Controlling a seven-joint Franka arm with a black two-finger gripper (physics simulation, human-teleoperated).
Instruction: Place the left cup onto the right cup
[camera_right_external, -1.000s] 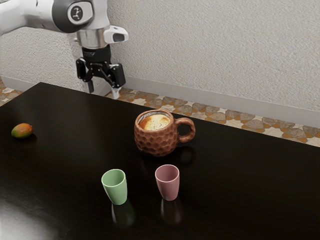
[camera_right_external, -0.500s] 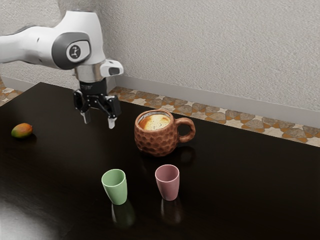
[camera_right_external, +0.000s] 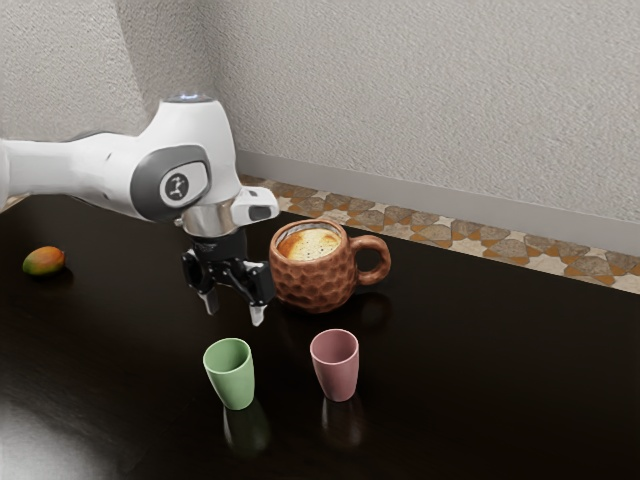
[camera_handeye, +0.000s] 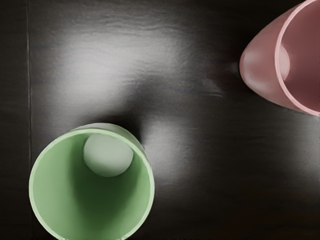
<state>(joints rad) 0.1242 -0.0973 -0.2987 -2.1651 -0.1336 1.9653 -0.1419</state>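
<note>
Two cups upright & apart on near part of table (camera_right_external: 480, 400): green cup (camera_right_external: 229, 372) left, pink cup (camera_right_external: 334, 364) right. Hovers over green cup w/ gripper (camera_right_external: 233, 311) spread, empty. Risk of clipping rim & tipping it if off-centre on descent; also of bumping coffee mug (camera_right_external: 312, 265) just beyond.

The gripper (camera_right_external: 233, 313) hangs spread wide above the green cup (camera_right_external: 230, 373). The pink cup (camera_right_external: 334, 364) stands upright near it.
</note>
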